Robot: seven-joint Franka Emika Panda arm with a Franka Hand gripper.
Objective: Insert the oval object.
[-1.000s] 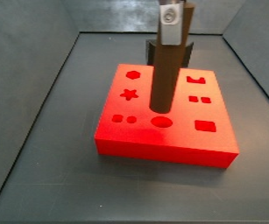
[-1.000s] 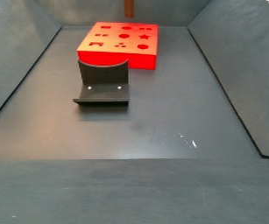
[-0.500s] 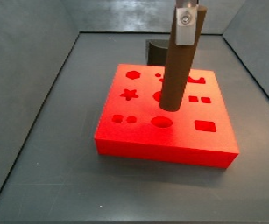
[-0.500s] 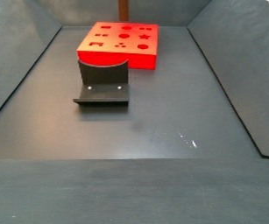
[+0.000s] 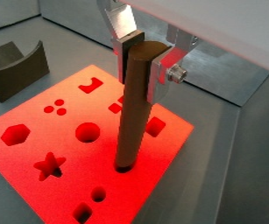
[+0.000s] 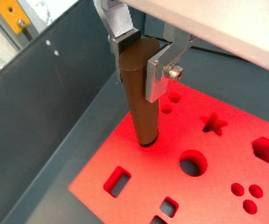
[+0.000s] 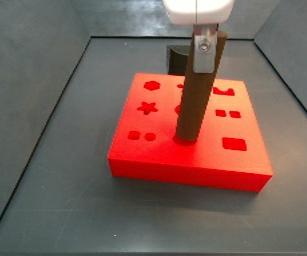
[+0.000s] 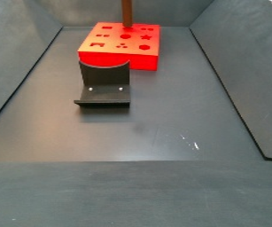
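Note:
The oval object, a long brown peg [image 7: 193, 95], stands nearly upright in my gripper [image 7: 204, 45], which is shut on its upper end. Both wrist views show the peg [image 5: 133, 114] [image 6: 140, 105] clamped between the silver fingers of the gripper [image 5: 143, 66] [image 6: 143, 63]. Its lower end meets the top of the red block [image 7: 189, 165] at a hole near the middle of one edge, beside the round hole [image 5: 88, 131]. How deep it sits cannot be told. In a side view only the peg's shaft [image 8: 128, 11] shows above the block [image 8: 120, 60].
The red block [image 5: 53, 140] [image 6: 213, 197] has several shaped holes: star [image 5: 49, 164], hexagon [image 5: 16, 134], square [image 7: 233, 145]. The dark grey curved fixture [image 8: 104, 82] [image 5: 14, 68] stands on the floor next to the block. Grey walls enclose the floor.
The gripper has come down with the peg and moved toward the block's near edge. The peg's lower end now covers the round-looking hole that showed before.

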